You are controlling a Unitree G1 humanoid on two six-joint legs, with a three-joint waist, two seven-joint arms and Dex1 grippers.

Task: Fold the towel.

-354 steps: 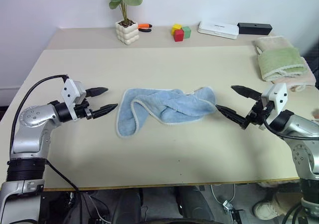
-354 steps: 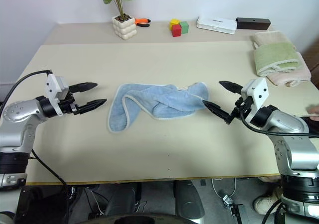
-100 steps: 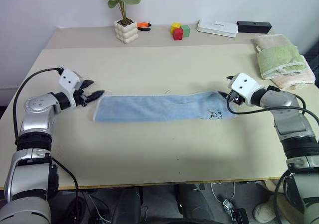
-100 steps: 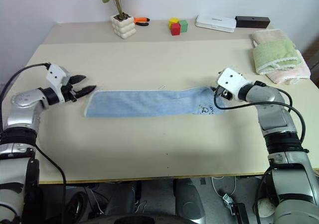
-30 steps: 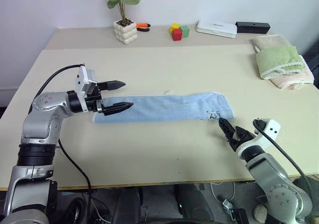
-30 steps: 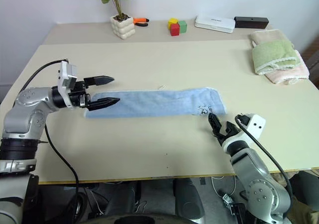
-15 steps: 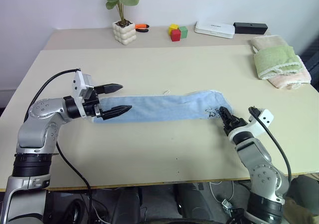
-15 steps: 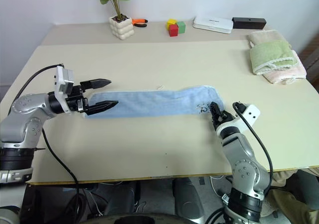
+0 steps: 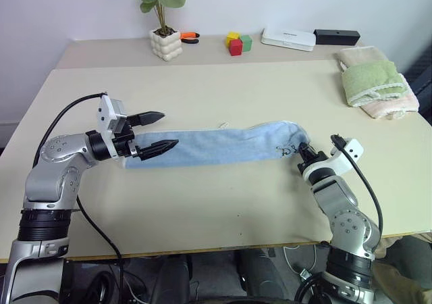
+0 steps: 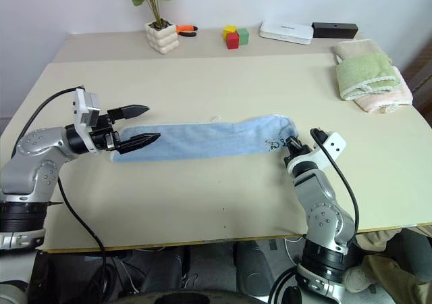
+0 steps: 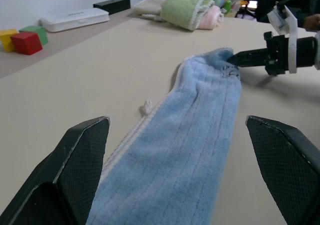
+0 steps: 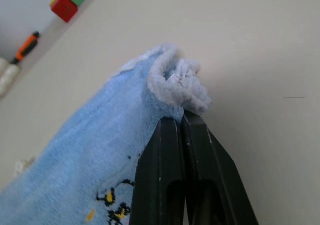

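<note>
My right tool (image 12: pixel 181 116) is clamped on the right end of the towel (image 9: pixel 216 146); my left tool (image 9: pixel 160 130) stands apart at the other end.

The light blue towel lies as a long narrow strip across the middle of the worktop (image 9: pixel 223 203), running left to right. My right fingers are pressed together on the bunched whitish edging at its right tip. My left fingers (image 11: pixel 82 150) sit wide, well above the strip's left end, not gripping it.

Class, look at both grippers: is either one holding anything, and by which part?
The right gripper is shut on the light blue terry towel, pinching its bunched end corner. The left gripper is open, holding nothing.
</note>
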